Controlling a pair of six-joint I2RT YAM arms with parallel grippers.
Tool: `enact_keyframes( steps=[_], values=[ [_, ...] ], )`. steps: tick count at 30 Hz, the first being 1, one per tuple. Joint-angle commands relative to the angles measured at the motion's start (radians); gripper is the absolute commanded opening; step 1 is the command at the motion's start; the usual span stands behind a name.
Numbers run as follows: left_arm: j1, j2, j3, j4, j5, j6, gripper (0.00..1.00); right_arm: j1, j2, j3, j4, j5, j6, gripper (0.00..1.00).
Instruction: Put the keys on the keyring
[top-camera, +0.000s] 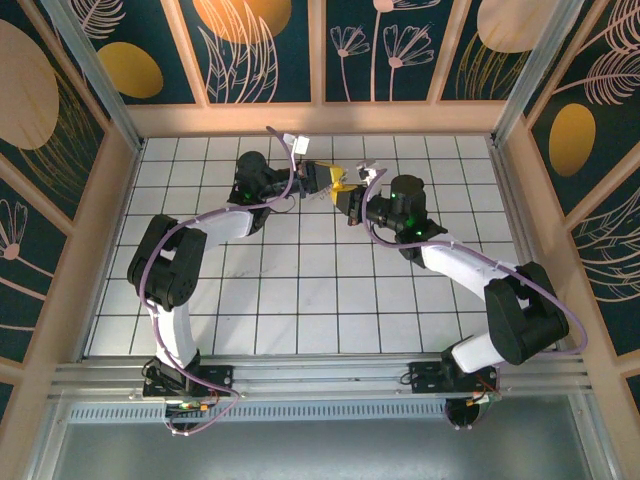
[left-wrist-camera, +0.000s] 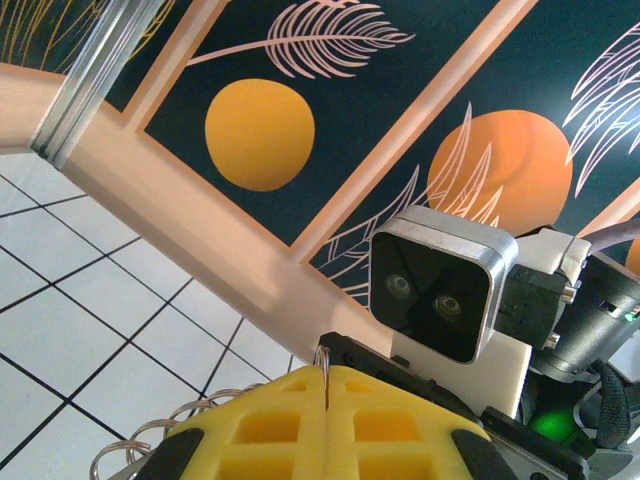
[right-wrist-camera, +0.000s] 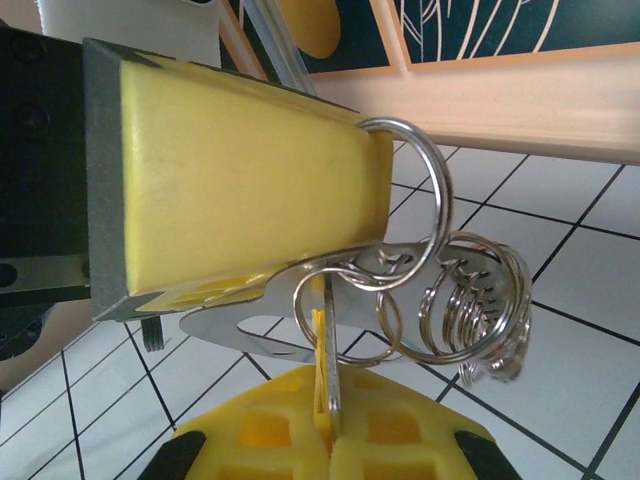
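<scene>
While the left gripper (left-wrist-camera: 326, 405) pinches the ring (right-wrist-camera: 428, 190) by its rim in mid-air above the far tiles (top-camera: 300, 300) and the right gripper (right-wrist-camera: 325, 435) is closed on a thin blade, seemingly a key (right-wrist-camera: 331, 385), both pieces look light, stiff and slick, so firm pad grips near the ring's split seem wisest.

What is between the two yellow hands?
Silver rings and a flat key, seen in the right wrist view. They hang between the left hand above and the right hand below, each shut on part of the bunch.
</scene>
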Motion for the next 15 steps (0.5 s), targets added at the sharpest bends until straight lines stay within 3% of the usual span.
enact_keyframes(
  steps=[1, 5, 9, 15],
  values=[
    [-0.011, -0.028, 0.015, 0.113, -0.026, -0.028, 0.0, 0.007, 0.006, 0.022, -0.015, -0.108, -0.014, 0.0],
    [-0.012, -0.019, 0.019, 0.131, -0.025, -0.044, 0.0, 0.006, 0.016, 0.028, -0.033, -0.184, -0.024, 0.0],
    [-0.011, -0.017, 0.017, 0.134, -0.027, -0.045, 0.0, -0.014, 0.015, 0.023, -0.035, -0.181, -0.01, 0.02],
    [-0.011, -0.017, 0.007, 0.143, -0.035, -0.045, 0.0, -0.101, -0.058, -0.054, 0.043, -0.214, 0.08, 0.29]
  ],
)
